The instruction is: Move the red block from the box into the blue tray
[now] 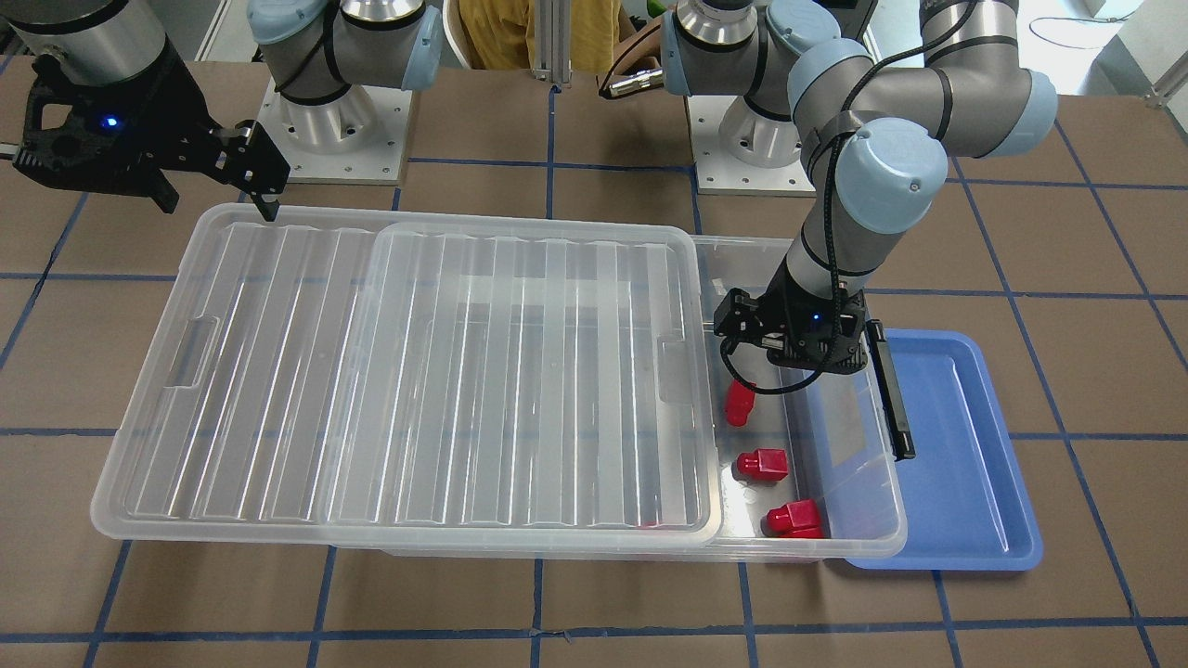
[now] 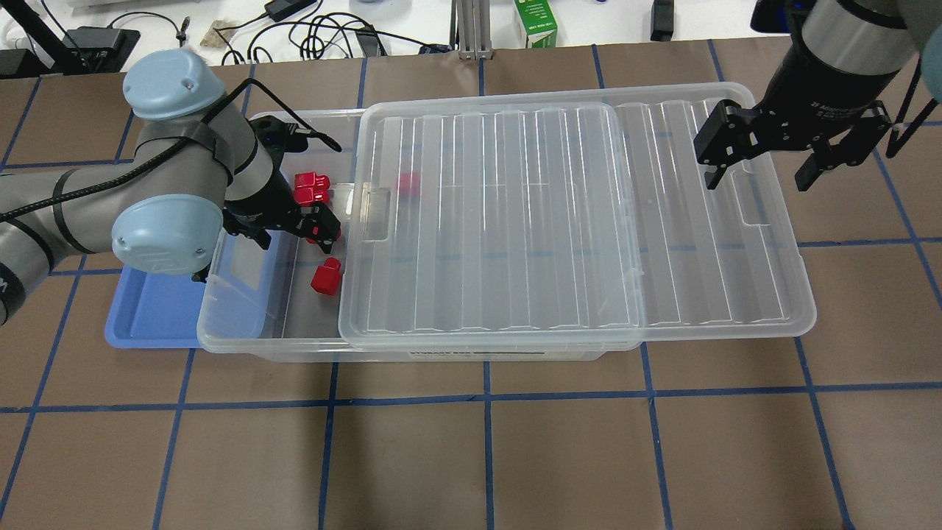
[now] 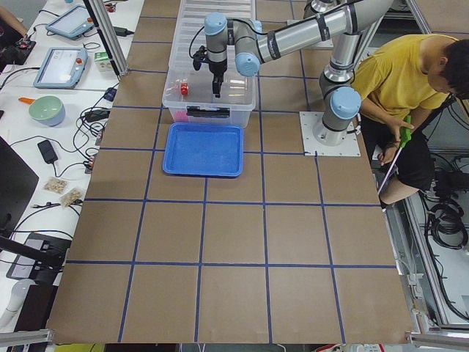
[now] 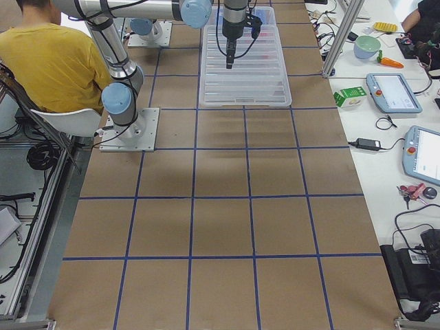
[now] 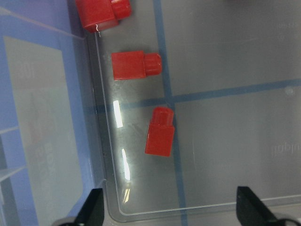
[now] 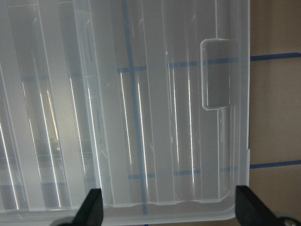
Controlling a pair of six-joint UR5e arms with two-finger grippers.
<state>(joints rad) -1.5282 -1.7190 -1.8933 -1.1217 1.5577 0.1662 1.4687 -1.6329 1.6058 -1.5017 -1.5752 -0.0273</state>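
Three red blocks (image 5: pixel 136 65) show on the clear floor of the box (image 5: pixel 225 155) in the left wrist view. The red block (image 5: pixel 160 132) closest to the box's end wall lies on its side. The left gripper (image 5: pixel 171 209) hangs nearest the block farthest from that wall, spread wide and empty. One finger lines up almost over that wall, so a straight descent could, I judge, catch the box's rim. The glossy block might also squirt out if pinched near its stud.

In the front-facing view the lid (image 1: pixel 520 371) is slid along the box, leaving only the latch end uncovered. That gap is narrow enough for the wrist to clip the lid's edge. The blue tray (image 1: pixel 965 436) lies just beyond the box's black latch (image 1: pixel 896 408), which the carry must clear.

Overhead, the right gripper (image 2: pixel 758 173), fingers apart and empty, hovers over the lid's overhang at the box's other end.

From the left side, a brown table (image 3: pixel 220 257) gridded in blue tape bears the box. A person (image 3: pixel 410 81) in yellow sits beside it.
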